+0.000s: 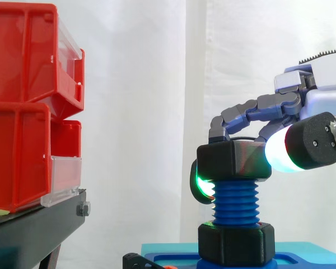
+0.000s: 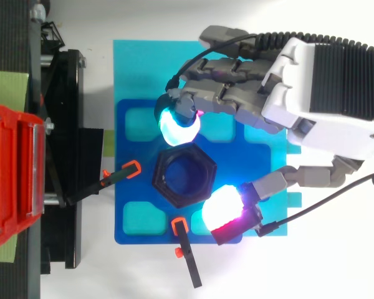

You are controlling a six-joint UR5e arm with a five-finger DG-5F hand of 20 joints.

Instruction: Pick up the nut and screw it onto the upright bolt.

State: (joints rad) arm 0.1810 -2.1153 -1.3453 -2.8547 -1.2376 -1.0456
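While atop bolt (image 1: pixel 236 199), nut (image 1: pixel 231 159) in hand (image 1: pixel 270 104).

Light was bright and even, washing the white curtain (image 1: pixel 140 112) almost featureless. The hand (image 2: pixel 318 87) had glowing pads (image 2: pixel 223 208) that burned out to white at their centres, green and magenta at the rims, leaving a coloured sheen on the black nut (image 1: pixel 232 159). Shadows were faint.

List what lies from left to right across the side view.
The red bins on their black stand → the nut atop the blue bolt → the hand, its fingers curled round the nut.
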